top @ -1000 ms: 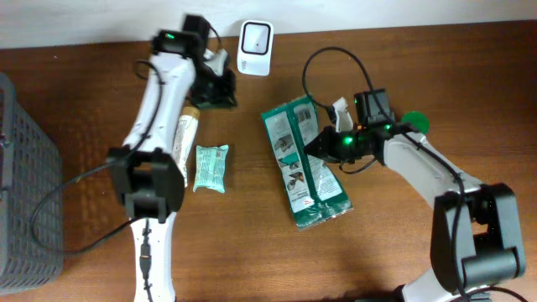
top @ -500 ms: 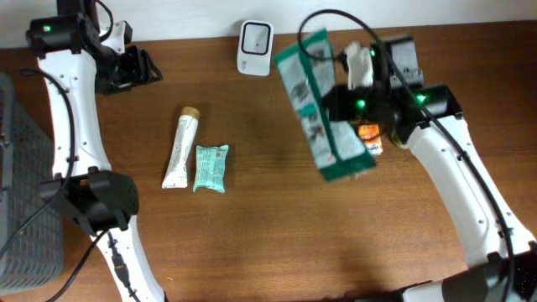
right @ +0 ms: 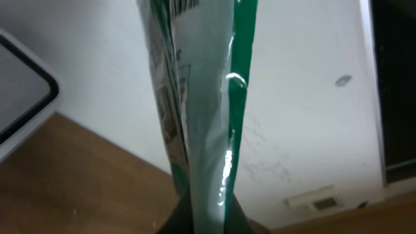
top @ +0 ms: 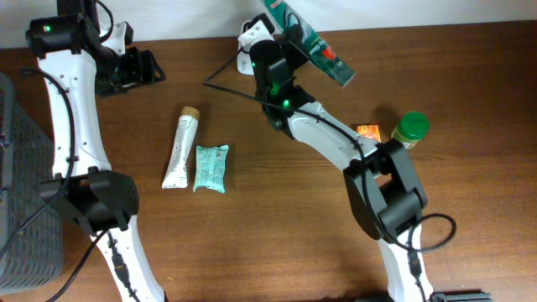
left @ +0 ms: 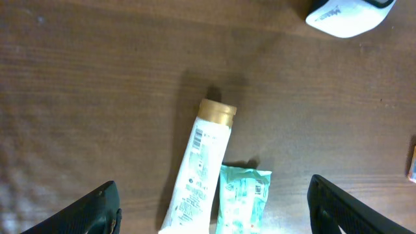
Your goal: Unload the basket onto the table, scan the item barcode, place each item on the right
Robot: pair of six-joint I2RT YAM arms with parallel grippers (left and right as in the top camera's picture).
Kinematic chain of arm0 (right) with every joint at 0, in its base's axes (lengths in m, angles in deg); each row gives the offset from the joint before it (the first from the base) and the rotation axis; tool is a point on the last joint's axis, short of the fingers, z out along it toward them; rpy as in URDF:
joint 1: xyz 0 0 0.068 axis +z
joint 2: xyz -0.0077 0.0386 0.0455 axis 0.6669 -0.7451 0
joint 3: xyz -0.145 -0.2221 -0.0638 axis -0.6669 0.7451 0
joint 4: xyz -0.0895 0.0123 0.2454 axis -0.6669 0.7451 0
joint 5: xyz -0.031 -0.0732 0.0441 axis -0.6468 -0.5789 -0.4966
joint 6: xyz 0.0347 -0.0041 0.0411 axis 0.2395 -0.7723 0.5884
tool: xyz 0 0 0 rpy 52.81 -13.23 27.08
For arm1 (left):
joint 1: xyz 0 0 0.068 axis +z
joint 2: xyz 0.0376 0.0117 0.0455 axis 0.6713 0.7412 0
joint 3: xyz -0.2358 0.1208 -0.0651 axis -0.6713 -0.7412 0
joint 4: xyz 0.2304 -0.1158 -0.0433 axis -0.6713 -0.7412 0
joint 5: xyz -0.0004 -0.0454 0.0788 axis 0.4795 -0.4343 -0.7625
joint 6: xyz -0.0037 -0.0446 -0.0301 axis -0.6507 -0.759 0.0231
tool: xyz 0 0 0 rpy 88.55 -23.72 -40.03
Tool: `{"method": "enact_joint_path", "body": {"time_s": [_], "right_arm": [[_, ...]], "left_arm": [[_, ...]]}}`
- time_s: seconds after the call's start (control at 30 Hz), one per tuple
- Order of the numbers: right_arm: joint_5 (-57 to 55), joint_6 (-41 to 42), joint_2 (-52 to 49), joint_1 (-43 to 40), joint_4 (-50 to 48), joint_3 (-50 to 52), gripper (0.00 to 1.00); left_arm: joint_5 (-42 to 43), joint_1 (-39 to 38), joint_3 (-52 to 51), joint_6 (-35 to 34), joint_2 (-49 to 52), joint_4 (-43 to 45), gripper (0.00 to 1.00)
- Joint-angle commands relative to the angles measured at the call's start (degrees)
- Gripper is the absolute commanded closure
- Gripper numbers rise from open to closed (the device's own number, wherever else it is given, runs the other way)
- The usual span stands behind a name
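Observation:
A green packet (top: 317, 44) hangs at the table's back edge, right beside the white barcode scanner (top: 250, 35), which the arm partly hides. My right gripper (top: 285, 40) is shut on it. In the right wrist view the packet (right: 201, 97) rises edge-on from the pinched fingertips (right: 179, 218), with the scanner (right: 19, 97) at the left. My left gripper (top: 149, 69) stands open at the back left, holding nothing. Its wrist view looks down between the fingers (left: 97, 208) at a white tube (left: 201, 175) and a teal packet (left: 244, 201), with the scanner (left: 348, 13) at the top right.
The white tube (top: 180, 147) and the teal packet (top: 211, 168) lie side by side left of centre. A small orange item (top: 367, 132) and a green-lidded jar (top: 412, 127) stand at the right. A grey basket (top: 25, 193) fills the left edge.
The right arm has swung the green packet from the centre right up and left to the scanner. The left gripper has opened wider and stays at the back left.

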Motion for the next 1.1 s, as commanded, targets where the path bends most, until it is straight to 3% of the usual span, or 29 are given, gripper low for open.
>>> {"method": "enact_joint_path", "body": {"time_s": [0.0, 0.27, 0.43, 0.73, 0.83, 0.9, 0.93, 1.07], "right_arm": [[2.8, -11.9, -7.0, 0.2, -5.5, -0.8, 0.96], [2.0, -14.3, -12.4, -1.0, -8.3, -0.8, 0.96], [-0.8, -20.7, -12.4, -1.3, -18.1, -0.8, 0.96], [-1.8, -20.6, -12.3, -0.2, -18.2, -0.8, 0.96], [-4.5, -13.9, -9.8, -0.1, -18.1, -0.8, 0.96], [-4.8, -13.9, -7.2, -0.1, -17.9, -0.8, 0.96], [-5.0, -13.9, -5.6, 0.2, -15.7, -0.8, 0.96], [-0.5, -0.2, 1.9, 0.3, 7.0, -0.8, 0.96]], "left_arm": [[-0.2, -0.5, 0.5, 0.7, -0.5, 0.0, 0.18], [-0.2, -1.6, 0.5, 0.7, -0.5, 0.2, 0.18], [-0.2, -1.6, 0.5, 0.7, -0.5, 0.3, 0.18], [-0.2, -1.6, 0.5, 0.7, -0.5, 0.4, 0.18], [-0.2, -1.7, 0.5, 0.7, -0.5, 0.4, 0.18], [-0.2, -2.2, 0.5, 0.7, -0.5, 0.5, 0.18], [-0.2, -2.2, 0.5, 0.7, -0.5, 0.6, 0.18], [-0.2, -3.3, 0.5, 0.7, -0.5, 0.9, 0.18]]}}
